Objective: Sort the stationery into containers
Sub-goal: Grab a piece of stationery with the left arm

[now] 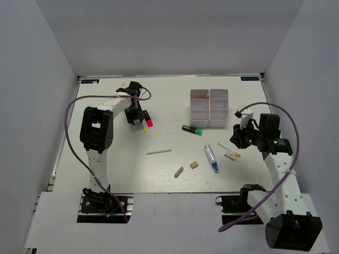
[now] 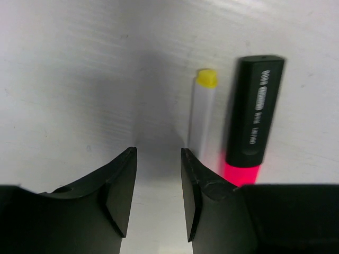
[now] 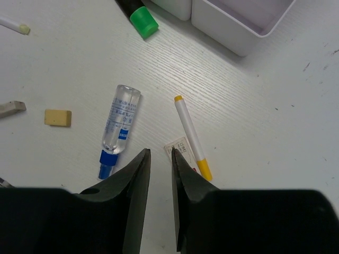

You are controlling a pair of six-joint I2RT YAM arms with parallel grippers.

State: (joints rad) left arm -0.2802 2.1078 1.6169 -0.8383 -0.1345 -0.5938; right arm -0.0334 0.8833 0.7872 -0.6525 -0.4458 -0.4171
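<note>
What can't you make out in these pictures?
- Left wrist view: a jaw cuts off the pink marker and the yellow-tipped pen at their near ends.
- Right wrist view: a jaw hides part of the labelled eraser; its print unreadable.
- Top view: what lies in the white box is too small to tell.

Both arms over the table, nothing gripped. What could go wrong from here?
1. Left pincer stands open beside, not around, the thin yellow-tipped pen, which lies alongside the pink marker; its finger may land on the pen, or a grab may catch both.
2. Right pincer hangs open by the white eraser, which seems to touch the yellow-ended pen; lowering it could shove the pen.
3. The clear tube nearby may roll if bumped.
</note>
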